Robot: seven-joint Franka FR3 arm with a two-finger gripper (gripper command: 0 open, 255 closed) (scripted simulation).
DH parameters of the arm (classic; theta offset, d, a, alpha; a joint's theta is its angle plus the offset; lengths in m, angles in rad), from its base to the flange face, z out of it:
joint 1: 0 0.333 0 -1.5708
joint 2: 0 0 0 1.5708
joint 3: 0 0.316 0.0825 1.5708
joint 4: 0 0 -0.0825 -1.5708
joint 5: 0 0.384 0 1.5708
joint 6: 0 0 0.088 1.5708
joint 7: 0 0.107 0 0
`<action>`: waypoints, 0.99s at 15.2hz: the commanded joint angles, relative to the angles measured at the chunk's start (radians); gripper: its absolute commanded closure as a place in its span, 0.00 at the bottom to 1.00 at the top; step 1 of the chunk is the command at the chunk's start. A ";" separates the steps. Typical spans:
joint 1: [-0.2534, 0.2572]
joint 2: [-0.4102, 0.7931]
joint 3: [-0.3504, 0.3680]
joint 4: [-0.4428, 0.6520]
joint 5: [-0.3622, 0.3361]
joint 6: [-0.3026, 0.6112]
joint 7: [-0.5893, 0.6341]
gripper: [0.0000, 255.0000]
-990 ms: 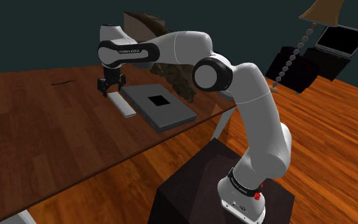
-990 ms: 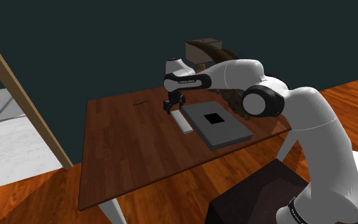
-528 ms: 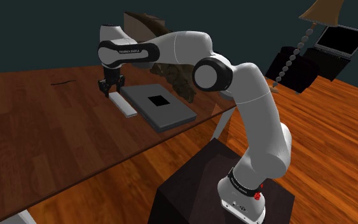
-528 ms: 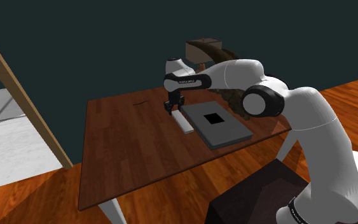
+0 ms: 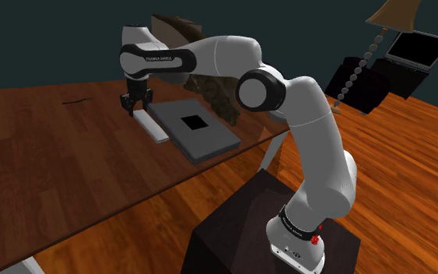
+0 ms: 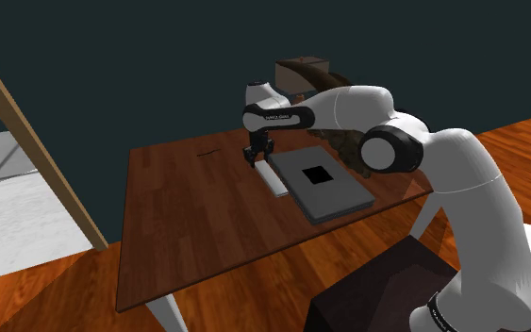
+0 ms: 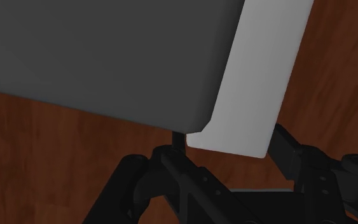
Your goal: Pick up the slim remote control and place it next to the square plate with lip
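Observation:
A slim light-grey remote (image 5: 154,129) (image 6: 273,178) lies along the edge of a square dark-grey plate (image 5: 201,134) (image 6: 327,189) that has a black square in its middle. Both rest on the wooden table (image 5: 69,171). My black gripper (image 5: 137,109) (image 6: 259,157) points down over the remote's far end and is shut on it. In the wrist view the remote (image 7: 260,83) sits clasped between the two fingers (image 7: 292,149), with the plate (image 7: 107,57) touching its long side.
Behind the plate stand a brown box (image 5: 174,31) (image 6: 303,71) and a dark lumpy object (image 5: 217,93). A thin dark streak (image 5: 77,100) marks the table's far side. A lamp (image 5: 380,23) and a laptop (image 5: 419,48) stand at the shoulder view's right.
The fingers have closed from wide apart onto the remote's far end. The hand has since risen slightly with that end.

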 commanded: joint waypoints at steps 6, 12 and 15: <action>0.005 -0.012 0.002 0.075 0.003 -0.084 -0.004 1.00; 0.011 -0.008 0.002 0.164 0.004 -0.168 -0.009 1.00; -0.007 -0.040 0.002 0.131 0.008 -0.166 -0.025 1.00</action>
